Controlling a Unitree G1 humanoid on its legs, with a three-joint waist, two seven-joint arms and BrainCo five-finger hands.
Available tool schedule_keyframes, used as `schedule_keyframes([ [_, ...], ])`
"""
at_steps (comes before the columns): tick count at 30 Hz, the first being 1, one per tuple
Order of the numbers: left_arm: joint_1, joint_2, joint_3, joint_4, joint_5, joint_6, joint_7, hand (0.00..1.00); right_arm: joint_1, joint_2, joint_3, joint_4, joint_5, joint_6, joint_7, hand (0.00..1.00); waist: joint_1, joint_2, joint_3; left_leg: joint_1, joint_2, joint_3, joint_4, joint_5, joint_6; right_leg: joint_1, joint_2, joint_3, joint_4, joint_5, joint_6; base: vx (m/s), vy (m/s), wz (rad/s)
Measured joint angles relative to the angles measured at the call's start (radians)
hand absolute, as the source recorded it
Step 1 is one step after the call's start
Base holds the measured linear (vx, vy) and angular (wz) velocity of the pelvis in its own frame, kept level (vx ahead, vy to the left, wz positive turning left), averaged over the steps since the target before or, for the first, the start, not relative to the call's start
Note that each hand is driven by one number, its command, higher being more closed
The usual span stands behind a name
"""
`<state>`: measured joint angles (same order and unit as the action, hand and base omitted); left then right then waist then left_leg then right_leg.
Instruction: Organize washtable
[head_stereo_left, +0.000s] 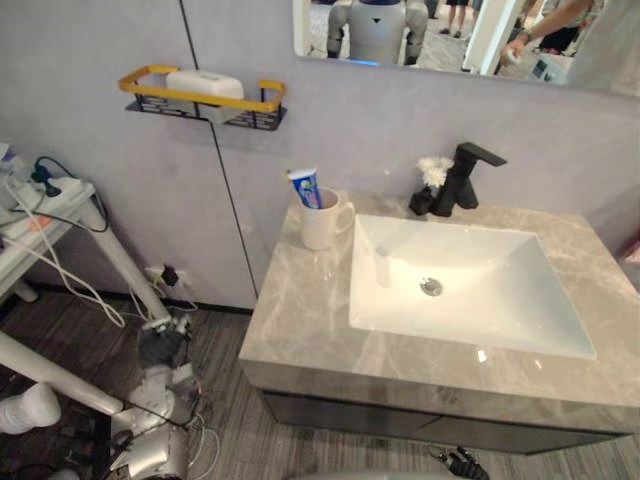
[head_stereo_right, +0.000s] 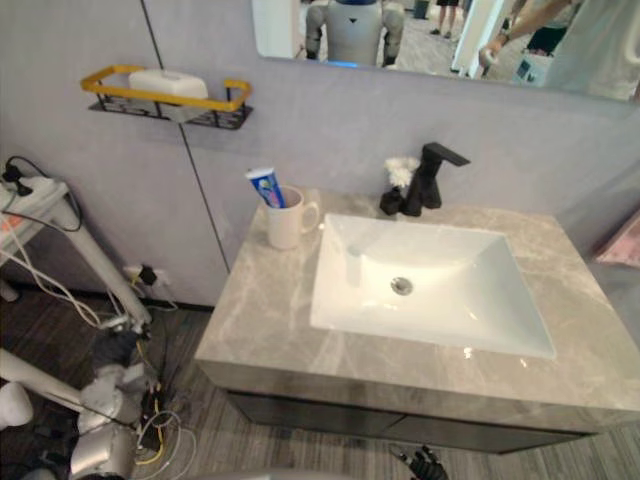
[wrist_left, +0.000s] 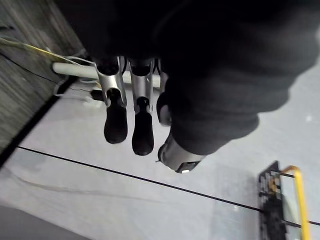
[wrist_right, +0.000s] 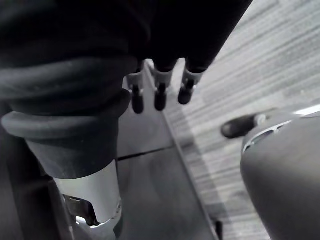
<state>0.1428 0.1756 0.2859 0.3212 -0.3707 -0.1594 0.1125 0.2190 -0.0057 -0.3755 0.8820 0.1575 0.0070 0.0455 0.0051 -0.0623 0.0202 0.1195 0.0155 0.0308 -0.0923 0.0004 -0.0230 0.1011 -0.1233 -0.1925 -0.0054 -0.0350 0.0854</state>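
A grey marble washtable (head_stereo_left: 300, 322) holds a white sink (head_stereo_left: 505, 305) with a black faucet (head_stereo_left: 462, 178) at its back. Left of the sink stands a white mug (head_stereo_left: 322, 224) with a blue and white toothpaste tube (head_stereo_left: 306, 187) upright in it. A white fluffy puff (head_stereo_left: 434, 169) sits beside the faucet base. My left hand (wrist_left: 116, 120) hangs by the wall, fingers relaxed and holding nothing. My right hand (wrist_right: 160, 95) hangs low in front of the dark cabinet, fingers straight and empty; its dark fingertips (head_stereo_left: 460, 463) peek out below the counter's front edge.
A black and yellow wall shelf (head_stereo_left: 200, 101) left of the washtable carries a white box (head_stereo_left: 205, 83). A mirror (head_stereo_left: 450, 35) hangs above, reflecting a person. A white stand (head_stereo_left: 60, 215) with a power strip and loose cables stands on the left.
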Motion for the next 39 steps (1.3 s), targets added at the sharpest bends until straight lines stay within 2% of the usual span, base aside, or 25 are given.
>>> schedule_keyframes([
  [5, 0.005, -0.021, -0.006, 0.183, 0.137, 0.029, -0.004, 0.0, -0.007, -0.002, -0.005, -0.003, 0.0, 0.0, -0.001, 0.0, 0.007, 0.001, 0.0, 0.0, 0.0, -0.002, -0.001, 0.0, 0.0, 0.0, 0.0, -0.002, 0.0, -0.001, 0.001, -0.03, -0.017, 0.01],
  [9, 0.005, -0.039, -0.062, 0.39, 0.3, 0.058, -0.004, 0.0, -0.02, -0.004, -0.011, 0.009, -0.001, -0.001, -0.002, 0.0, 0.005, 0.003, 0.001, 0.0, -0.002, -0.002, 0.0, 0.001, 0.0, 0.0, -0.001, -0.001, -0.003, -0.001, 0.001, 0.0, 0.0, 0.0],
  [14, 0.012, -0.065, -0.099, 0.521, 0.409, 0.076, -0.004, 0.0, -0.052, -0.016, -0.012, 0.072, -0.003, -0.003, -0.006, 0.0, -0.006, 0.007, 0.004, 0.001, -0.001, -0.001, 0.0, 0.0, -0.001, 0.001, 0.002, 0.001, -0.016, 0.001, 0.003, 0.0, 0.0, 0.0],
  [17, 0.014, -0.065, -0.102, 0.569, 0.44, 0.082, -0.004, 0.0, -0.064, -0.022, -0.015, 0.084, -0.004, -0.004, -0.023, 0.0, -0.019, 0.014, 0.008, 0.001, 0.0, 0.001, 0.0, 0.0, -0.001, 0.0, 0.002, 0.004, -0.017, 0.001, 0.003, 0.0, 0.0, 0.0],
  [25, 0.015, -0.071, -0.132, 0.638, 0.496, 0.097, -0.004, 0.0, -0.069, -0.023, -0.01, 0.091, -0.012, -0.006, -0.027, 0.0, -0.019, 0.033, 0.021, 0.016, 0.003, 0.03, 0.0, -0.004, -0.004, 0.001, 0.007, 0.033, -0.018, 0.008, 0.003, -0.02, -0.007, -0.1],
  [34, 0.015, -0.068, -0.166, 0.654, 0.495, 0.097, -0.004, 0.0, -0.079, -0.023, 0.038, 0.126, -0.05, -0.006, -0.028, 0.0, -0.016, 0.039, 0.03, 0.004, 0.007, 0.056, 0.0, -0.016, -0.011, -0.029, 0.014, 0.063, -0.013, 0.008, 0.003, -0.03, -0.017, -0.1],
  [36, 0.004, -0.067, -0.166, 0.653, 0.487, 0.096, -0.004, 0.0, -0.095, -0.022, 0.04, 0.125, -0.051, -0.006, -0.025, 0.0, -0.016, 0.034, 0.049, -0.016, 0.004, 0.054, 0.017, -0.023, -0.009, -0.072, 0.008, 0.068, 0.07, -0.027, 0.004, 0.0, -0.007, 0.0],
  [37, -0.012, -0.067, -0.171, 0.653, 0.483, 0.096, -0.003, 0.0, -0.109, -0.022, 0.041, 0.124, -0.052, -0.006, -0.025, 0.0, -0.018, 0.026, 0.07, -0.045, 0.003, 0.047, 0.059, -0.032, -0.001, -0.114, -0.004, 0.081, 0.153, -0.064, 0.007, -0.04, -0.017, 0.07],
  [39, -0.03, -0.069, -0.185, 0.651, 0.469, 0.097, -0.002, 0.0, -0.123, -0.023, 0.057, 0.118, -0.051, -0.007, -0.023, 0.0, -0.015, 0.024, 0.09, -0.089, 0.003, 0.027, 0.113, -0.055, -0.002, -0.178, 0.003, 0.162, 0.267, -0.09, -0.001, -0.04, 0.007, 0.25],
])
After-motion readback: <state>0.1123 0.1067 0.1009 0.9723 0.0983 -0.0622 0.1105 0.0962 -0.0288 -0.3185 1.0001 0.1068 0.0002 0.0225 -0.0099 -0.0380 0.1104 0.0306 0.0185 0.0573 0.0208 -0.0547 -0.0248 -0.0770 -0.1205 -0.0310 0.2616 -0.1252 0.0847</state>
